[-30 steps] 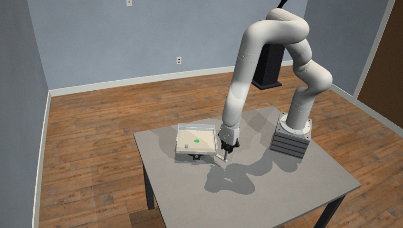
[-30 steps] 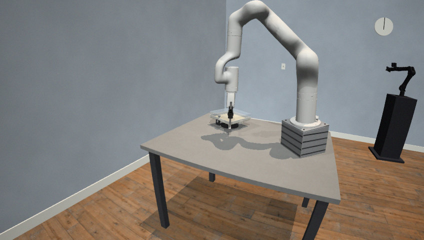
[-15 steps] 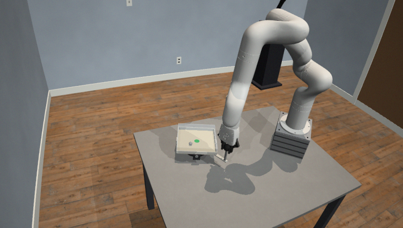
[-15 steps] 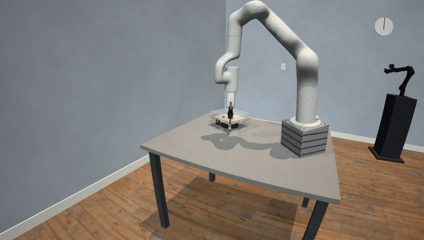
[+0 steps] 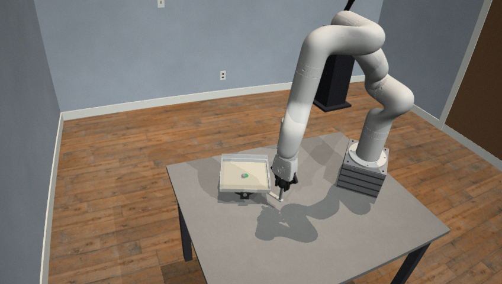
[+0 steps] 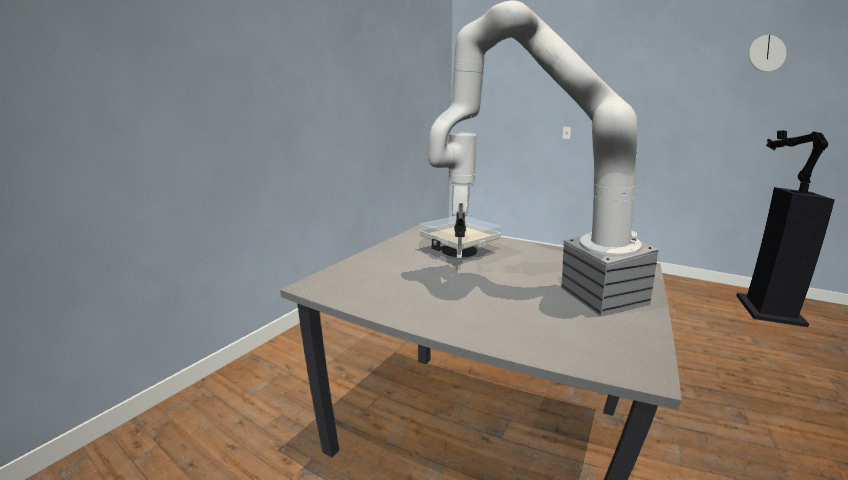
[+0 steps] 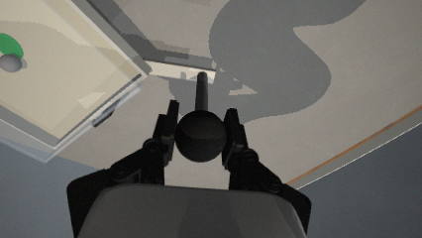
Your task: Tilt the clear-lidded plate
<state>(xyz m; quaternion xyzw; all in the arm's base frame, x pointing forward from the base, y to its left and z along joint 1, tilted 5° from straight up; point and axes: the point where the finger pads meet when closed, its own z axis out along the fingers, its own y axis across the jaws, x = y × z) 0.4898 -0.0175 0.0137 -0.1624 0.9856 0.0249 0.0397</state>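
The square clear-lidded plate [image 5: 225, 181] [image 6: 484, 236] [image 7: 74, 94] sits on a small black pivot [image 5: 244, 195] at the far left of the table. The steel ball [image 5: 243, 175] [image 7: 10, 63] lies near the plate's middle, touching the edge of the green spot [image 5: 246, 174] [image 7: 12, 45] and partly covering it. My gripper [image 5: 282, 185] [image 6: 459, 226] [image 7: 201, 116] is just right of the plate's near right corner. It is shut on the dark round knob [image 7: 200, 135] of an upright handle rod [image 5: 280, 194] [image 7: 201, 89], which stands on a white tab at that corner.
The grey table [image 5: 317, 228] [image 6: 476, 321] carries the arm's ribbed base block [image 5: 362, 174] [image 6: 608, 273] at the right. A black pedestal [image 6: 785, 255] stands on the floor away from the table.
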